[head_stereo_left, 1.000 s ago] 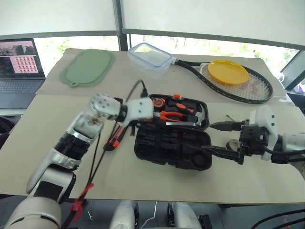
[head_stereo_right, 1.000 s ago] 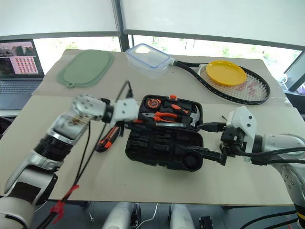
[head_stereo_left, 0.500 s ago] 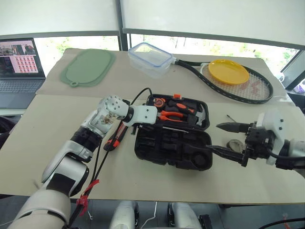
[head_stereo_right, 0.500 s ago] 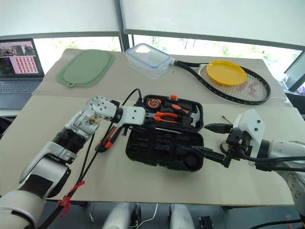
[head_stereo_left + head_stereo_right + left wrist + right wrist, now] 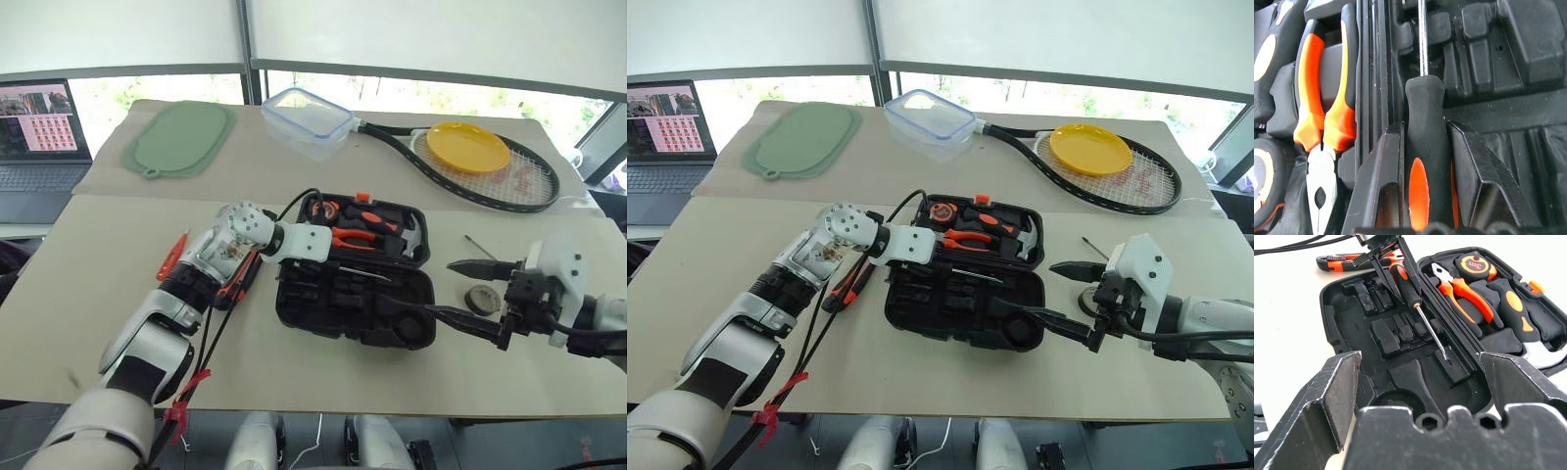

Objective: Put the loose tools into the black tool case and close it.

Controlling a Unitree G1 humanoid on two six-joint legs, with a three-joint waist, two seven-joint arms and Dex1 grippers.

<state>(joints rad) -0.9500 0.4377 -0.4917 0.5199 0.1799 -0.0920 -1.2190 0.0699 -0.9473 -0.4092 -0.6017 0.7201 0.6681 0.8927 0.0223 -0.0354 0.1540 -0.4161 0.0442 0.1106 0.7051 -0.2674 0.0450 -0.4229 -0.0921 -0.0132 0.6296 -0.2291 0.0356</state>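
Observation:
The black tool case (image 5: 323,304) lies open mid-table; pliers (image 5: 358,235) and a tape measure sit in its far half. My left gripper (image 5: 1424,128) is shut on a black-orange screwdriver (image 5: 1422,147), holding it low over the near half beside the hinge, shaft (image 5: 361,273) pointing right. A black-orange utility knife (image 5: 235,284) and a slim orange screwdriver (image 5: 171,255) lie on the table left of the case. A thin tool (image 5: 477,246) lies to its right. My right gripper (image 5: 441,288) stands open at the case's right end, holding nothing.
At the back are a laptop (image 5: 39,127), a green mat (image 5: 181,137), a clear food box (image 5: 309,117) and a racket (image 5: 534,186) with a yellow plate (image 5: 468,147) on it. A small round grey object (image 5: 480,297) lies by my right gripper.
My left arm has stretched forward and sunk, bringing the screwdriver down over the case's near half. The orange screwdriver on the left now shows. My right gripper has shifted a little to the right.

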